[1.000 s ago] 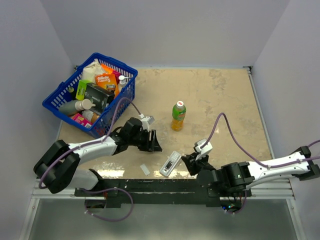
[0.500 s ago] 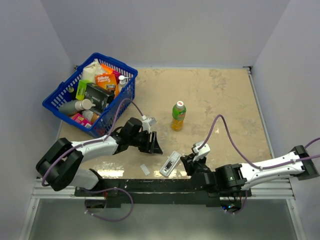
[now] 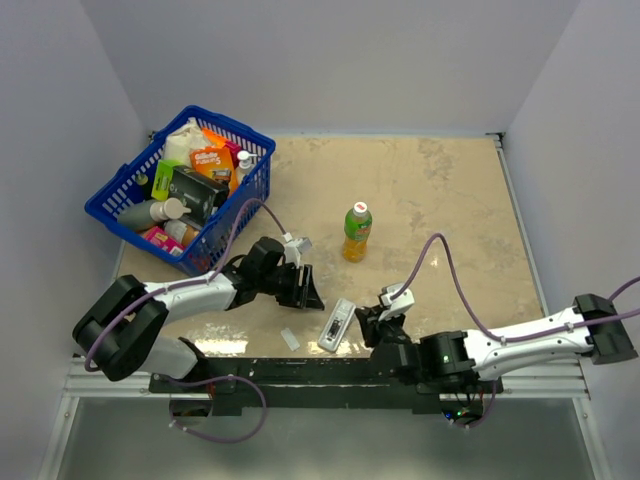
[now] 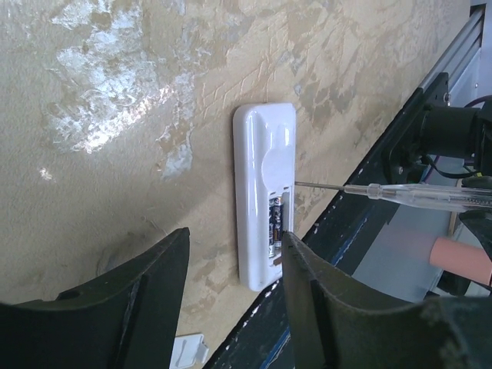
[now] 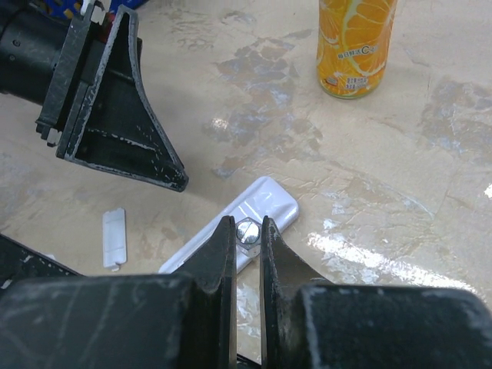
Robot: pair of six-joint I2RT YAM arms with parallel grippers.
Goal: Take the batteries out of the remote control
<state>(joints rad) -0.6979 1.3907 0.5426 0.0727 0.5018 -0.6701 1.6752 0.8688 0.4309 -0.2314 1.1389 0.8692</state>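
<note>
Remote control (image 3: 338, 325) lies flat on the worktop (image 3: 450, 200) near its front edge, btwn the two arms, recess side up. Two batteries (image 4: 274, 227) sit in the open slot; gold/dark wrap, print too small to read. Left fingers (image 3: 303, 285) are spread, nothing in them, poised just over the remote's left side. Right fingers (image 3: 368, 323) are clenched on a thin grey stick (image 4: 361, 189) w/ clear handle, its tip at the remote's edge by the slot. Small white flat piece (image 3: 290, 338) lies apart, left of the remote. White-cap bottle (image 3: 356, 232) stands upright further back; orange-slice label, text blurred. Blue basket (image 3: 245, 205) at far left holds an orange pack (image 3: 211, 163), print looks like "Fusion5".
</note>
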